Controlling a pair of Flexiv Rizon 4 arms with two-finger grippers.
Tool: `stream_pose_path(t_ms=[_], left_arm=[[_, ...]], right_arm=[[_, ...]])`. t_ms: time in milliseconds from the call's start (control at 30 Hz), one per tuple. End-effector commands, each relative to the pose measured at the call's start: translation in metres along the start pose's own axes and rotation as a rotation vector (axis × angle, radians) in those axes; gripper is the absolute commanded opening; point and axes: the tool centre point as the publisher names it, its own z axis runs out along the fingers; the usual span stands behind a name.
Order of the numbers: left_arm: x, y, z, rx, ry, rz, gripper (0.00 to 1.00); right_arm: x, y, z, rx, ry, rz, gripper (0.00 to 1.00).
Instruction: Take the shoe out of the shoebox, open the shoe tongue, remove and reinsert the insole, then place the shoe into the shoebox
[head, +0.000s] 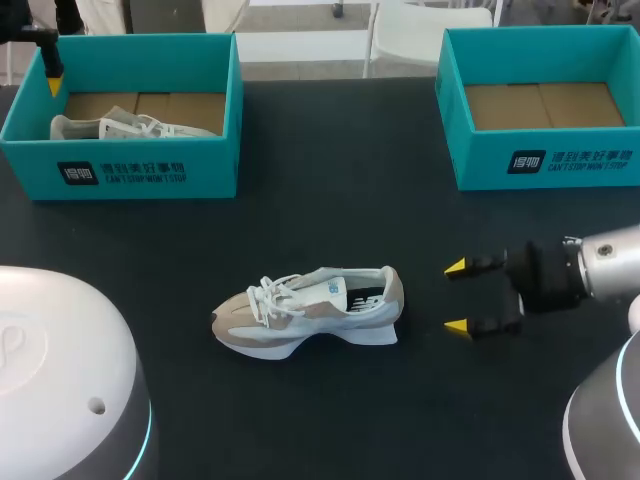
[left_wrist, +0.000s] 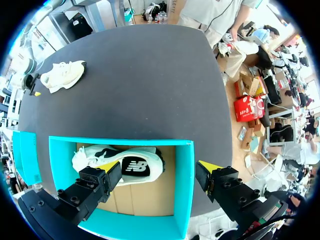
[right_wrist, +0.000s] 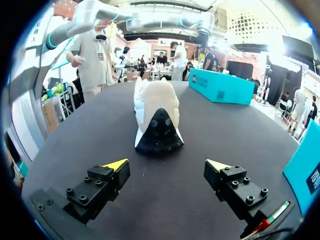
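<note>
Sitting upright on its sole mid-worktop (head: 330, 420), the shoe (head: 310, 310) is out of its box, so by my read the take-out step is done and the tongue comes next. That calls for steadying the heel while the laces and tongue are drawn up. The right claw (head: 457, 297) hovers just behind the shoe's heel, fingers wide apart, gripping and touching nothing. The left claw (left_wrist: 160, 167) is well away from the shoe, spread open and empty, above the far shoebox (head: 150, 175) where a second shoe (head: 120, 127) lies. An empty shoebox (head: 545, 165) stands beyond the heel side.
</note>
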Motion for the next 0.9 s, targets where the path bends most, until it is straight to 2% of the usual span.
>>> stream_pose_path(t_ms=[33,467,900], left_arm=[[0.0,0.0,0.0,-0.001,0.002,0.0,1.0],[0.0,0.0,0.0,-0.001,0.002,0.0,1.0],[0.0,0.0,0.0,-0.001,0.002,0.0,1.0]], right_arm=[[0.001,0.005,0.015,0.016,0.002,0.019,1.0],[0.0,0.031,0.046,0.042,0.004,0.029,1.0],[0.011,0.051,0.079,0.004,0.013,0.024,1.0]])
